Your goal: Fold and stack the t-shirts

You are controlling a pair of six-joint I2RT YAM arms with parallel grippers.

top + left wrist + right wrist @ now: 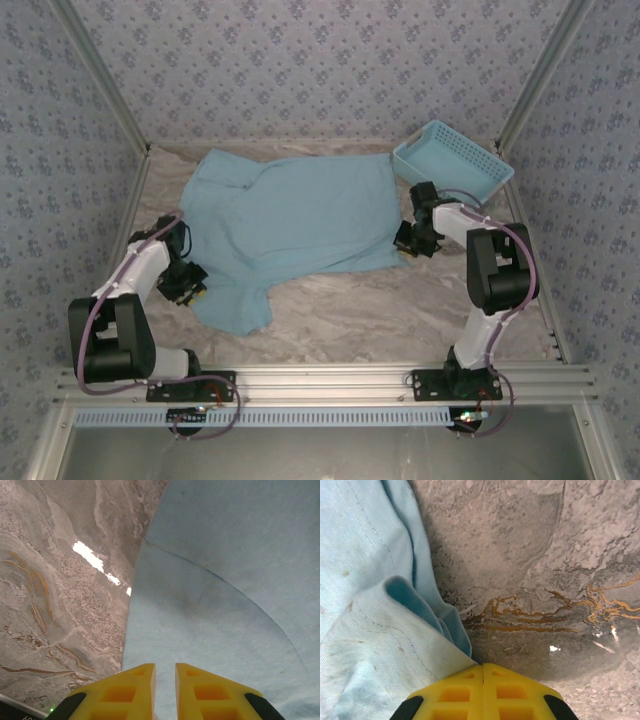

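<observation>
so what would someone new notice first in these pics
A big sky-blue t-shirt lies sprawled and unfolded across the middle of the marble table. The right jaws are shut right at its bunched edge on the right side. The left jaws stand nearly closed over its cloth at the near left. A light-blue lattice basket sits at the far right corner.
</observation>
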